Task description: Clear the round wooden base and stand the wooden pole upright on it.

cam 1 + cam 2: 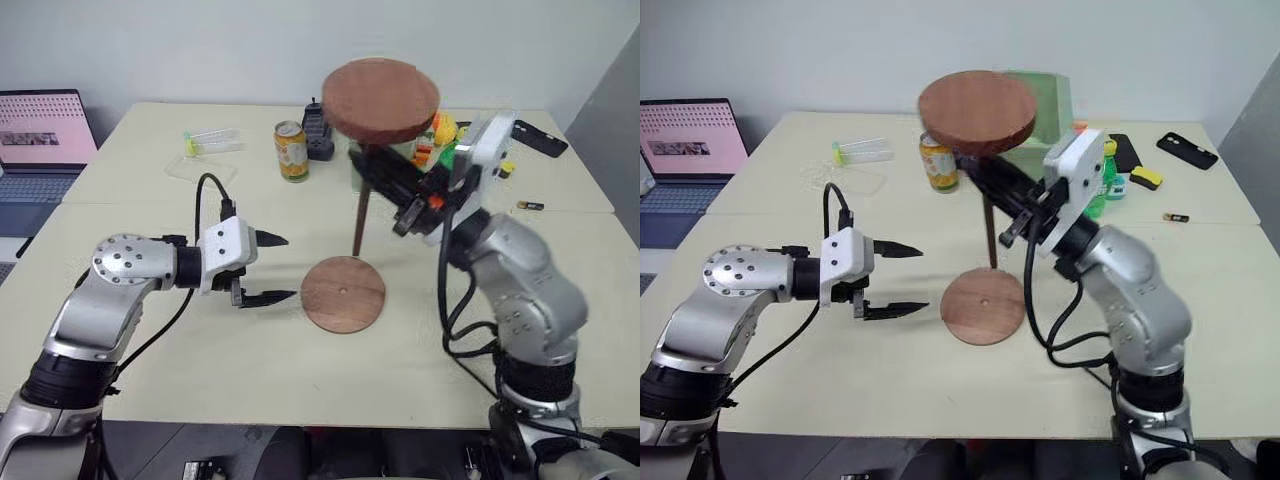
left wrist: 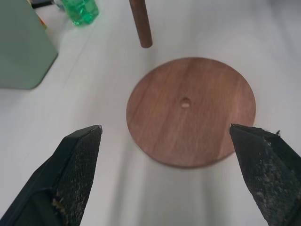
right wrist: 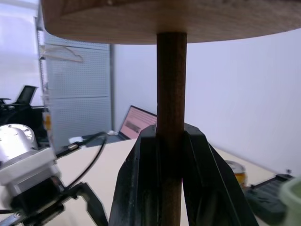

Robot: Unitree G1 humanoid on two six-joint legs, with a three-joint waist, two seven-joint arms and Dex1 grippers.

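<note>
The round wooden base [image 1: 343,293] lies flat on the table with its small centre hole [image 2: 186,102] showing and nothing on it. The wooden pole [image 1: 359,215] hangs upright in the air, disc end [image 1: 380,100] up, its lower tip [image 2: 145,43] just behind the base's far edge. My right gripper [image 1: 372,165] is shut on the pole's upper part, just under the disc. Left of the base, my left gripper [image 1: 282,268] stands open, pointing at the base with nothing between its fingers [image 2: 77,160].
A yellow drinks can [image 1: 291,150], a clear tube [image 1: 212,140], a black device [image 1: 318,133], a green container [image 1: 1045,100], a green bottle [image 1: 1105,180] and a black phone [image 1: 1187,150] stand along the table's far side. A laptop [image 1: 38,135] sits far left.
</note>
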